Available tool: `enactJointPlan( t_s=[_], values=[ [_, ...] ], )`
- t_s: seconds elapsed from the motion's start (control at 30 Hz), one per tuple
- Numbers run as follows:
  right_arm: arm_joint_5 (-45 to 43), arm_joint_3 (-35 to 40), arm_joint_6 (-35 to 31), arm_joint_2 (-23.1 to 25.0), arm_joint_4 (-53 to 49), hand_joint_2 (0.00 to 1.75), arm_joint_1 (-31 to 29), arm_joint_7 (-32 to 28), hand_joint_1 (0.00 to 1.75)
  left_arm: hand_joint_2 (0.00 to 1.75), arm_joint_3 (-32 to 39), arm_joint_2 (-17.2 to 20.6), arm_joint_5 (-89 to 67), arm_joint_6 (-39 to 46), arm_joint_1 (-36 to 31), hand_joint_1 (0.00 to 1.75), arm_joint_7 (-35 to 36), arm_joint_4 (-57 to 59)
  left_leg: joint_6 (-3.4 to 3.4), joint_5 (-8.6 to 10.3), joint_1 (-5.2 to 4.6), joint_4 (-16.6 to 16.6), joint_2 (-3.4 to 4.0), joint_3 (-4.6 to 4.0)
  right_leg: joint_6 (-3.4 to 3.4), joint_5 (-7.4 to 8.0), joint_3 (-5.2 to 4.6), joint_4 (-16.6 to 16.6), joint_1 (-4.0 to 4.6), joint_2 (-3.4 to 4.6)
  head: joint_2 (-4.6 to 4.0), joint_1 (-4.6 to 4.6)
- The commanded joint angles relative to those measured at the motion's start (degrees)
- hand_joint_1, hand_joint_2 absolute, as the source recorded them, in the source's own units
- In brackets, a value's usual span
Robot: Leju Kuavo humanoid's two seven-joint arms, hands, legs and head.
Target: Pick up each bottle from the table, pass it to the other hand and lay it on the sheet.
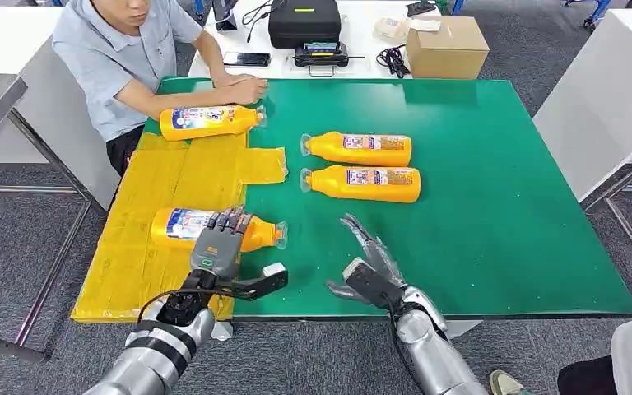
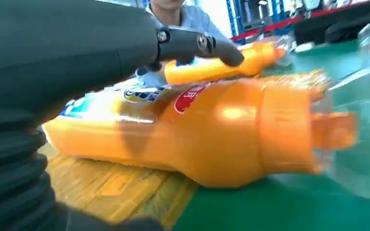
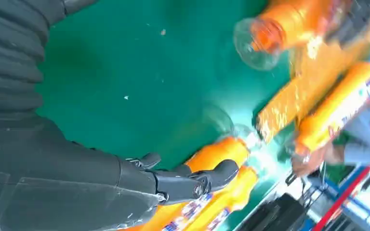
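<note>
Four orange bottles with clear caps lie on the green table (image 1: 494, 206). The nearest bottle (image 1: 177, 226) (image 2: 212, 134) rests on the yellow sheet (image 1: 156, 173), its cap over the green. My left hand (image 1: 220, 247) lies over it with fingers stretched across its top and thumb held apart below; it grips nothing. My right hand (image 1: 369, 265) (image 3: 183, 183) hovers open near the table's front edge, fingers spread. Two bottles (image 1: 358, 149) (image 1: 362, 183) lie side by side mid-table beyond it. A fourth bottle (image 1: 210, 121) lies at the sheet's far end.
A person (image 1: 123, 58) sits at the far left corner, one hand (image 1: 247, 86) beside the far bottle's cap. Behind the green table stand a cardboard box (image 1: 447, 47), a black case (image 1: 304, 20) and a phone (image 1: 247, 58). White tables flank both sides.
</note>
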Motion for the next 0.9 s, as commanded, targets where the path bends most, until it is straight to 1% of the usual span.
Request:
enactJointPlan(
  t_s=[0.03, 0.07, 0.1, 0.13, 0.17, 0.2, 0.23, 0.27, 0.3, 0.4, 0.43, 0.47, 0.5, 0.53, 0.57, 0.63, 0.67, 0.7, 0.77, 0.83, 0.9],
  values=[
    [-11.84, -8.74, 7.46, 3.67, -2.08, 0.00, 1.61, 8.99, 0.00, 1.75, -2.75, -0.78, 2.90, 4.30, 9.18, 0.00, -3.60, -18.93, -0.09, -0.09, 0.06, 0.02, 0.04, -0.02, -0.11, -0.07, -0.03, -0.01, 0.07, 0.01, 0.00, 0.00],
    [-9.72, -8.25, 3.66, 4.24, -2.66, 0.00, 1.75, 9.39, 0.00, 1.75, -2.97, -1.10, 3.77, 5.82, 10.17, 0.00, -4.57, -20.22, -0.14, -0.15, 0.09, 0.04, 0.09, 0.03, -0.16, -0.12, 0.02, 0.00, 0.11, 0.05, 0.00, -0.02],
    [-9.55, -7.95, 3.33, 4.44, -3.18, 0.00, 1.88, 9.56, 0.00, 1.75, -3.10, -1.19, 3.77, 5.73, 10.70, 0.00, -4.56, -21.11, -0.10, -0.10, 0.06, 0.01, 0.09, -0.09, -0.12, -0.07, -0.11, -0.01, 0.07, 0.06, 0.00, 0.02],
    [-9.42, -7.79, 3.11, 4.65, -3.80, 0.00, 2.06, 9.96, 0.00, 1.75, -3.22, -1.26, 3.91, 5.59, 11.18, 0.00, -4.54, -21.93, -0.15, -0.17, 0.10, 0.05, 0.09, -0.02, -0.18, -0.14, -0.03, 0.02, 0.11, 0.05, 0.00, 0.00],
    [-0.56, -6.20, -7.00, 4.73, -7.43, 0.00, 3.15, 9.86, 0.00, 1.75, -3.70, -1.60, 4.83, 8.10, 13.04, 0.00, -6.32, -25.13, -0.11, -0.12, 0.07, 0.04, 0.12, -0.13, -0.13, -0.07, -0.16, 0.02, 0.08, 0.10, 0.00, -0.02],
    [0.18, -5.96, -7.26, 5.24, -9.40, 1.75, 3.89, 10.72, 0.00, 1.75, -3.80, -1.80, 4.78, 8.01, 14.11, 0.00, -6.37, -26.79, -0.14, -0.19, 0.08, 0.07, 0.17, -0.06, -0.17, -0.13, -0.11, 0.06, 0.10, 0.12, 0.00, -0.02],
    [9.45, -3.22, -12.64, 3.67, -14.09, 1.75, 5.38, 11.26, 0.00, 1.75, -4.85, -2.32, 9.00, 8.09, 15.98, 0.00, -9.25, -30.28, -0.09, -0.11, 0.05, 0.05, 0.11, -0.23, -0.11, -0.06, -0.26, 0.04, 0.06, 0.08, 0.00, 0.00],
    [13.22, -2.20, -12.60, 2.52, -18.37, 1.75, 6.84, 13.11, 0.00, 1.75, -5.89, -2.76, 13.16, 7.52, 18.15, 0.00, -11.68, -34.50, -0.13, -0.17, 0.08, 0.09, 0.14, -0.13, -0.16, -0.13, -0.18, 0.08, 0.09, 0.09, 0.00, 0.00],
    [18.91, -1.06, -13.86, 0.93, -20.16, 1.75, 7.31, 15.08, 0.00, 1.75, -6.97, -2.80, 14.74, 6.96, 19.18, 0.00, -12.82, -36.85, -0.10, -0.18, 0.06, 0.10, 0.08, -0.18, -0.14, -0.14, -0.20, 0.07, 0.07, 0.04, 0.00, -0.02],
    [21.38, -0.98, -13.01, -0.11, -21.28, 1.75, 7.78, 16.87, 0.00, 1.75, -8.31, -2.76, 16.61, 7.31, 20.78, 0.00, -13.99, -40.26, -0.05, -0.09, 0.03, 0.04, -0.02, -0.27, -0.08, -0.09, -0.28, 0.01, 0.04, -0.04, 0.00, 0.00],
    [22.57, -0.86, -13.33, -0.51, -21.05, 1.75, 7.70, 17.07, 0.00, 1.75, -8.62, -2.76, 17.28, 7.41, 21.17, 0.00, -14.36, -41.08, -0.10, -0.21, 0.10, 0.10, 0.05, -0.14, -0.14, -0.17, -0.14, 0.02, 0.12, 0.00, 0.00, 0.00],
    [24.86, -0.94, -14.19, -0.61, -20.55, 1.75, 7.61, 18.02, 0.00, 1.75, -9.08, -2.73, 18.50, 7.81, 21.93, 0.00, -15.45, -42.47, -0.08, -0.14, 0.05, 0.05, 0.04, -0.22, -0.11, -0.12, -0.25, 0.01, 0.06, 0.00, 0.00, -0.02],
    [24.86, -0.94, -14.19, -0.61, -20.55, 1.75, 7.61, 18.02, 0.00, 1.75, -9.08, -2.73, 18.50, 7.81, 21.93, 0.00, -15.45, -42.47, -0.11, -0.20, 0.08, 0.07, 0.09, -0.13, -0.15, -0.15, -0.16, 0.01, 0.10, 0.03, 0.00, 0.00],
    [29.21, -0.43, -16.00, -1.35, -20.59, 1.75, 7.72, 19.46, 0.00, 1.75, -9.33, -2.94, 19.66, 7.97, 22.77, 0.00, -16.15, -43.72, -0.09, -0.14, 0.07, 0.04, 0.04, -0.21, -0.13, -0.10, -0.23, -0.02, 0.08, 0.00, 0.00, 0.02],
    [31.59, -0.23, -16.77, -1.61, -20.73, 1.75, 7.97, 20.52, 0.00, 1.75, -9.44, -3.03, 20.20, 7.90, 23.15, 0.00, -16.52, -44.32, -0.13, -0.20, 0.11, 0.06, 0.04, -0.11, -0.18, -0.14, -0.11, -0.02, 0.13, -0.01, 0.00, 0.00],
    [32.71, -0.43, -17.05, -1.77, -20.92, 1.75, 8.21, 21.05, 0.00, 1.75, -9.61, -3.10, 20.64, 7.83, 23.51, 0.00, -16.83, -45.00, -0.11, -0.17, 0.09, 0.04, 0.06, -0.17, -0.15, -0.11, -0.17, -0.03, 0.10, 0.01, 0.00, 0.00],
    [33.59, -0.49, -17.21, -1.77, -20.81, 1.75, 8.15, 21.55, 0.00, 1.75, -10.40, -2.12, 21.81, 7.74, 23.21, 0.00, -17.24, -44.86, -0.14, -0.21, 0.11, 0.05, 0.08, -0.09, -0.19, -0.15, -0.10, -0.02, 0.12, 0.03, 0.00, 0.00],
    [35.62, -0.74, -17.46, -1.75, -20.55, 1.75, 8.04, 22.90, 0.00, 1.75, -10.95, -1.37, 25.06, 8.15, 22.98, 0.00, -18.24, -44.05, -0.10, -0.14, 0.07, 0.02, 0.02, -0.19, -0.14, -0.11, -0.20, -0.03, 0.08, -0.03, 0.00, 0.00],
    [39.10, -0.67, -17.30, -2.19, -19.67, 1.75, 7.44, 24.93, 0.00, 1.75, -11.30, -1.06, 30.09, 7.85, 22.64, 0.00, -20.16, -43.91, -0.11, -0.14, 0.07, -0.02, 0.04, -0.13, -0.15, -0.10, -0.15, -0.06, 0.09, -0.01, 0.00, 0.00],
    [39.99, -1.35, -17.08, -2.12, -18.89, 1.75, 7.08, 25.37, 0.00, 1.75, -11.38, -1.23, 32.03, 6.85, 22.74, 0.00, -20.85, -44.33, -0.13, -0.17, 0.09, -0.01, 0.08, -0.07, -0.18, -0.11, -0.09, -0.07, 0.11, 0.03, 0.00, -0.02],
    [40.77, -1.64, -16.14, -2.33, -17.73, 1.75, 6.46, 25.90, 0.00, 1.75, -11.47, -1.36, 32.51, 6.53, 22.74, 0.00, -21.18, -44.60, -0.07, -0.10, 0.06, -0.02, 0.08, -0.20, -0.10, -0.05, -0.23, -0.07, 0.07, 0.04, 0.00, -0.02]
  ],
)
